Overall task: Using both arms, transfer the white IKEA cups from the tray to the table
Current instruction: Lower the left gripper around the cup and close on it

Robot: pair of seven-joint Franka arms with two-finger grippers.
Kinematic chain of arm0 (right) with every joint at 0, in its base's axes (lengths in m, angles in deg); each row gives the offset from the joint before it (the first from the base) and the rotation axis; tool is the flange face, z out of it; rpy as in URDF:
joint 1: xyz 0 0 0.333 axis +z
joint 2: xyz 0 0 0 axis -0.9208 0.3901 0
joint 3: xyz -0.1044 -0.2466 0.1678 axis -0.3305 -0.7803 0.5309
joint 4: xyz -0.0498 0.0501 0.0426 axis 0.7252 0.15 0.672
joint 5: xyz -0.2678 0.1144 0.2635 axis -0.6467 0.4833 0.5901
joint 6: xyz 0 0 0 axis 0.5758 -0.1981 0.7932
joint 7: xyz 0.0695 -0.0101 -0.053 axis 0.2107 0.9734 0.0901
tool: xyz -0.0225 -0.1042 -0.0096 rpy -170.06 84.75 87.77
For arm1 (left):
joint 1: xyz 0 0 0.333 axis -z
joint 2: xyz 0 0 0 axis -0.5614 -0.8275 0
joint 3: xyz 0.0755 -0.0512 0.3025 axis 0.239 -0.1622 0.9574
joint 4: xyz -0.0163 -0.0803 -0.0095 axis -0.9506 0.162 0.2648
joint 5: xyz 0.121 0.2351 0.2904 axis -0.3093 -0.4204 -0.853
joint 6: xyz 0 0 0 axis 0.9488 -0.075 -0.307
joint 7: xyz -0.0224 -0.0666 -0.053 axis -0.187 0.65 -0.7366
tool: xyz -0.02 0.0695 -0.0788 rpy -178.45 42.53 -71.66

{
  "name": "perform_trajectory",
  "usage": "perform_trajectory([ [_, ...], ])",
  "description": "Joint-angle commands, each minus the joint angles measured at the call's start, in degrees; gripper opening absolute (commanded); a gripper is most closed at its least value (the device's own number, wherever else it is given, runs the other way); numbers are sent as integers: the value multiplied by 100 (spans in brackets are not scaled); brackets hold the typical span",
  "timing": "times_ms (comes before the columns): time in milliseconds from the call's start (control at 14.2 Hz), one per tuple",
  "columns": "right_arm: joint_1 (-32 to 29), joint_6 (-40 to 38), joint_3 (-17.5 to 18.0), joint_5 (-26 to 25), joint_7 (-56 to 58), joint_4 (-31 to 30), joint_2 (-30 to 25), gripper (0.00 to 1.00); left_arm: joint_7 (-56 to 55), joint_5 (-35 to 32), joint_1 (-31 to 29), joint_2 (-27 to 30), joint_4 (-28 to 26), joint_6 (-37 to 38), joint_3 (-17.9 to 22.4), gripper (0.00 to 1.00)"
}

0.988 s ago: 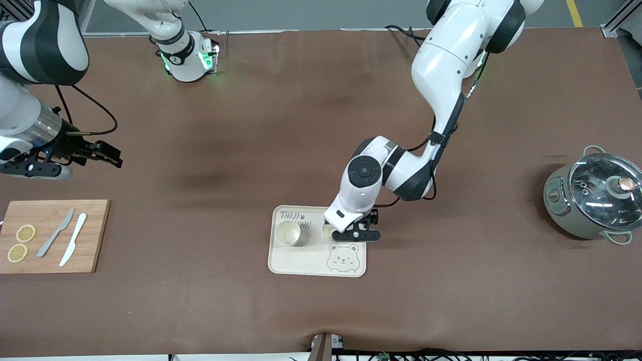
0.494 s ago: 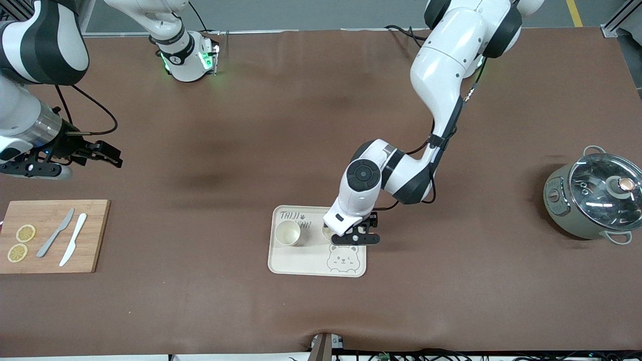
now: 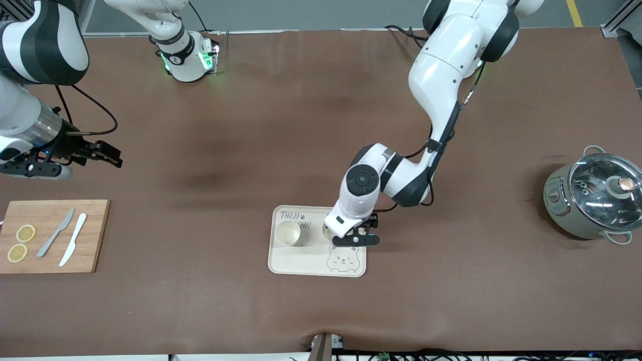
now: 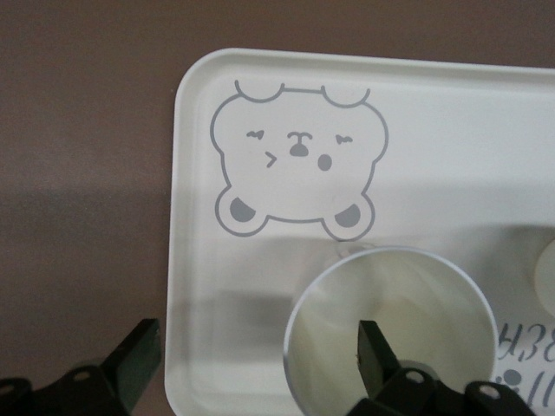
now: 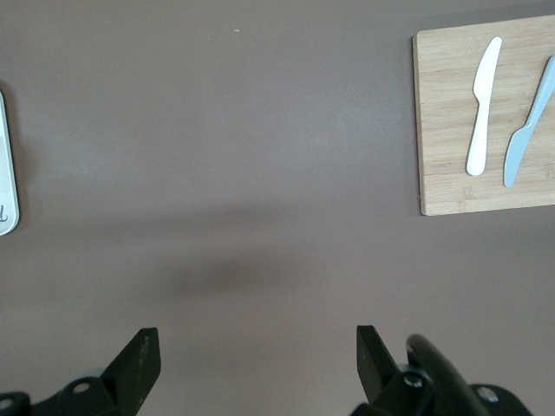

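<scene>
Two white IKEA cups stand upright on the cream bear-printed tray (image 3: 301, 261). One cup (image 3: 287, 233) stands free toward the right arm's end. The other cup (image 3: 327, 232) is mostly hidden under my left gripper (image 3: 355, 239). In the left wrist view that cup (image 4: 416, 299) is empty. My left gripper (image 4: 257, 340) is open, with one finger (image 4: 375, 351) over the cup's mouth and the other off the tray's (image 4: 451, 113) edge, gripping nothing. My right gripper (image 3: 108, 154) waits open over bare table; the right wrist view shows nothing between the right gripper's (image 5: 256, 345) fingers.
A wooden cutting board (image 3: 93, 235) with two knives (image 3: 65, 238) and lemon slices (image 3: 21, 243) lies at the right arm's end; the right wrist view shows the board (image 5: 447, 130) too. A lidded pot (image 3: 592, 198) stands at the left arm's end.
My left arm's wrist has shifted slightly over the tray, the gripper drifting a little toward the bear print. Both cups and the right arm have stayed put.
</scene>
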Motion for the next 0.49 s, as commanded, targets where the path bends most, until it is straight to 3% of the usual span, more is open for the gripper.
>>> perform_trajectory([
  [0,27,8,-17,-76,2,-97,-109,100,-57,-62,35,-127,251,110,58,100],
  [423,27,16,-17,-76,2,-97,-109,100,-57,-62,44,-206,339,102,41,100],
])
